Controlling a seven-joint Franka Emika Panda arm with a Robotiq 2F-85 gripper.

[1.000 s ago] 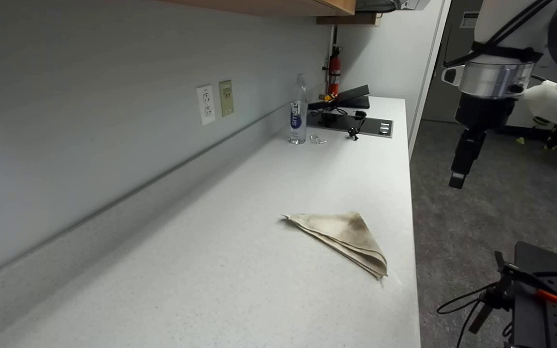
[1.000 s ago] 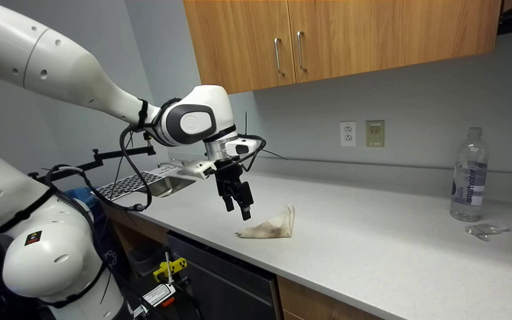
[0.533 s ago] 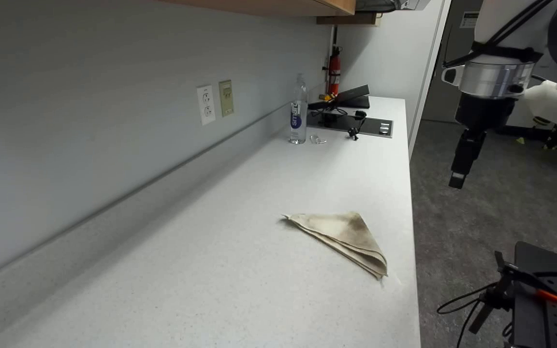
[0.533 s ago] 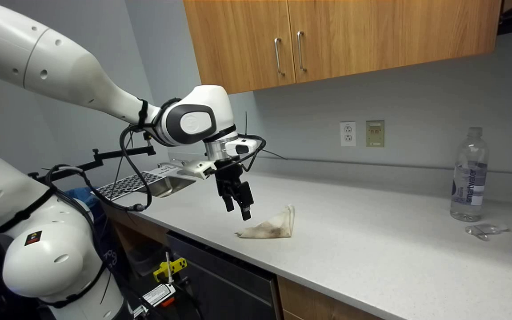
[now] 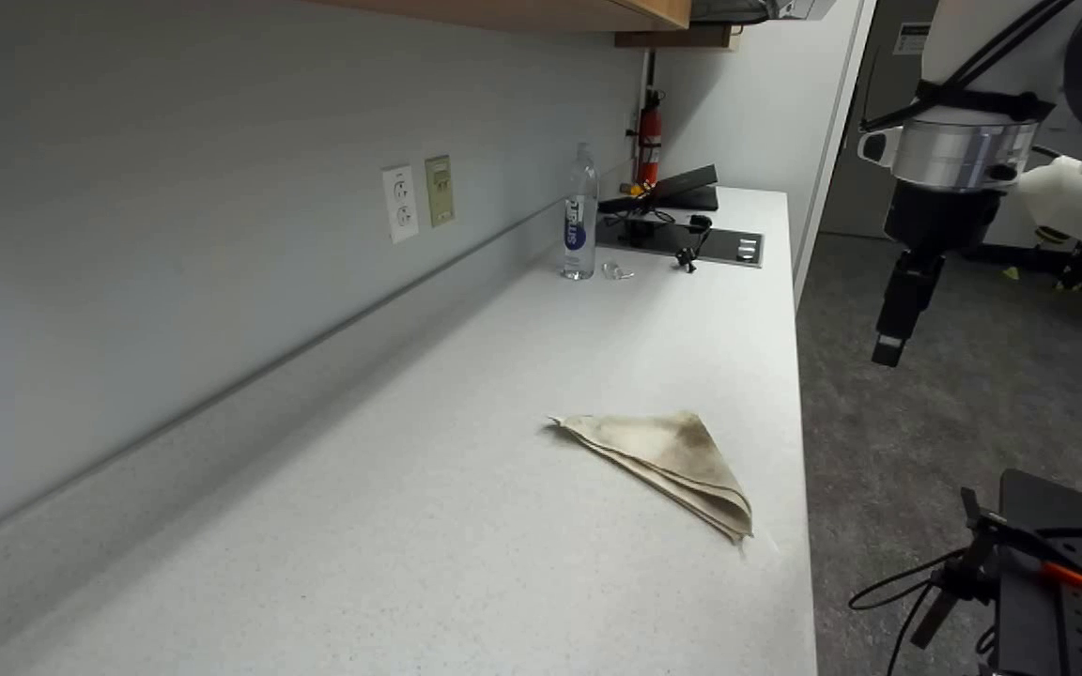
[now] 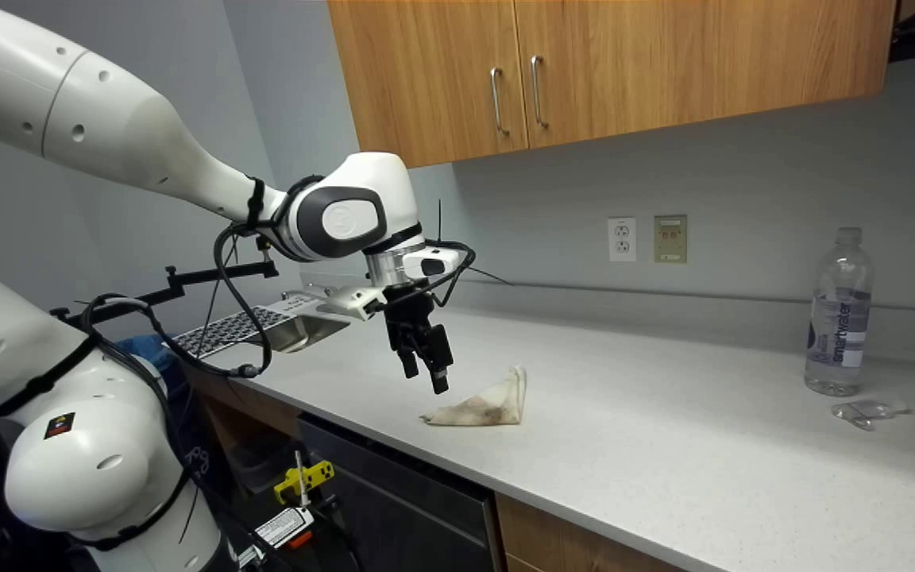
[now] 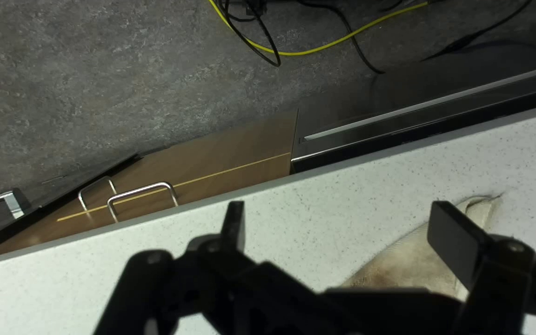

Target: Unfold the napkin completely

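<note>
A: Please, how do the fingers stand?

B: They are released and spread wide apart. In both exterior views they hang in the air, higher than the bench, near its front edge. In the wrist view, one of them hides a part of the napkin.

A: And where does this napkin lie?

B: On the bench, near the front edge, folded as a triangle, with a brown stain on it. One corner points to the back edge, another one to the front edge.

A: Which room is around it?

B: A broad stretch of bench goes from it to the back edge. The bottle stands upright near that back edge, well apart from the napkin.

A: And the arm?

B: It reaches in from beyond the front edge and is bent at its end, so the fingers point down, slightly tilted.
</note>
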